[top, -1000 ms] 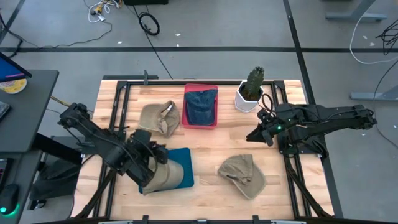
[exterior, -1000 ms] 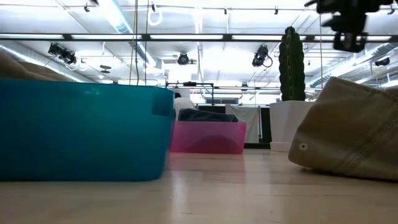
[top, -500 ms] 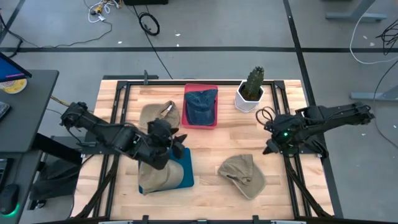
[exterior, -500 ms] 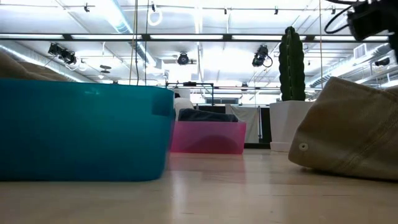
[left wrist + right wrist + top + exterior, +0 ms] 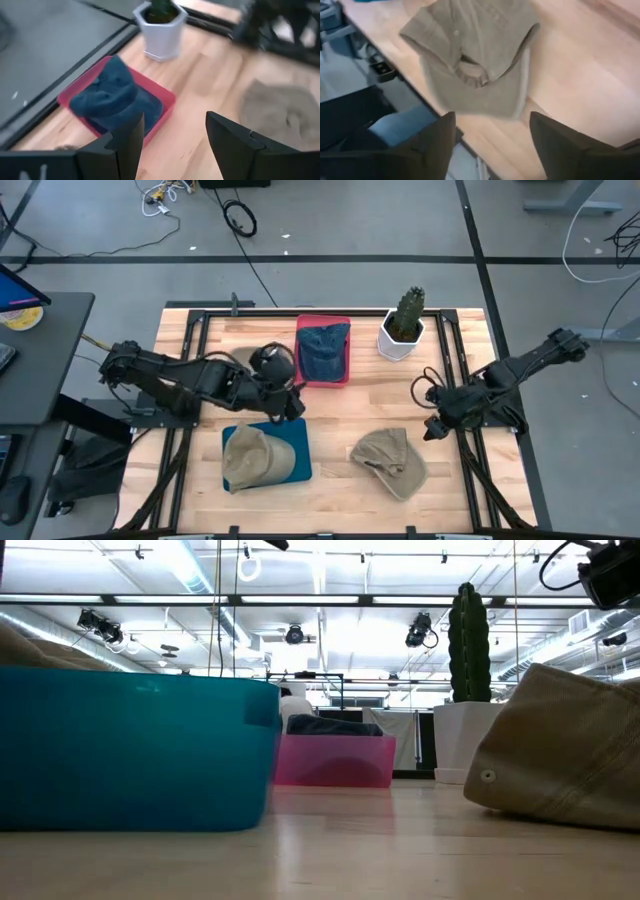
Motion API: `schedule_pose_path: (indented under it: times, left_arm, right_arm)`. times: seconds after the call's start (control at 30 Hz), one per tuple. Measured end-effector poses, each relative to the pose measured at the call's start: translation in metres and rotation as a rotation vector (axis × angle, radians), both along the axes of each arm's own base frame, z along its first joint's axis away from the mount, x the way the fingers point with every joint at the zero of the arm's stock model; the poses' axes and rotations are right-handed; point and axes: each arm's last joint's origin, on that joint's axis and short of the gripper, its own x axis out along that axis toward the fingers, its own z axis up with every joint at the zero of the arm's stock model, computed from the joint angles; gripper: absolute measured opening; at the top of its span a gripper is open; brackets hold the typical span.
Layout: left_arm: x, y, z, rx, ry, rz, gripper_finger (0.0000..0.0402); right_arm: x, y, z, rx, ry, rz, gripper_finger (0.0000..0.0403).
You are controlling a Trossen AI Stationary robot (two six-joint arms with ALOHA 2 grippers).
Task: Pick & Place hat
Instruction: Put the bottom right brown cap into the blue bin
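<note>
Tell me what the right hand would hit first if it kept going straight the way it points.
Most likely the tan hat lying loose on the table: the open right hand aims at it with nothing between. Depth is hard to judge.

A robotics lab or workshop: grey taped concrete floor (image 5: 330, 230) with loose cables (image 5: 240, 218), a black-framed wooden table (image 5: 340, 425), and exposed ceiling lights (image 5: 293, 635).
</note>
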Motion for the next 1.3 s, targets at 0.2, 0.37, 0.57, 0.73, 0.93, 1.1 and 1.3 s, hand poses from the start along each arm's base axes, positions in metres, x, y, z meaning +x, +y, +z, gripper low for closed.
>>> schedule_pose_path:
  times: [0.2, 0.37, 0.57, 0.73, 0.93, 1.1, 1.3]
  left_arm:
    - [0.01, 0.012, 0.003, 0.026, 0.043, -0.196, 0.0216]
    - [0.017, 0.026, 0.008, 0.029, 0.002, -0.198, 0.0216]
    - [0.02, 0.037, 0.01, 0.042, -0.013, -0.202, 0.0215]
    - [0.023, 0.041, 0.012, 0.018, -0.038, -0.23, 0.0215]
    - [0.024, 0.044, 0.012, 0.014, -0.045, -0.227, 0.0215]
    - [0.024, 0.044, 0.012, 0.007, -0.049, -0.224, 0.0215]
    - [0.024, 0.044, 0.013, 0.008, -0.054, -0.222, 0.0215]
  right_arm:
    - [0.004, 0.014, -0.013, -0.066, 0.058, 0.007, 0.0295]
    - [0.005, 0.028, -0.039, -0.064, 0.111, 0.008, 0.0302]
    - [0.006, 0.038, -0.073, -0.039, 0.086, -0.093, 0.0293]
    - [0.003, 0.045, -0.094, 0.008, 0.086, -0.107, 0.0282]
    - [-0.001, 0.054, -0.109, 0.024, 0.089, -0.073, 0.0271]
    - [0.0, 0.059, -0.119, 0.014, 0.096, -0.054, 0.0263]
    - [0.005, 0.064, -0.129, 0.009, 0.071, -0.067, 0.0239]
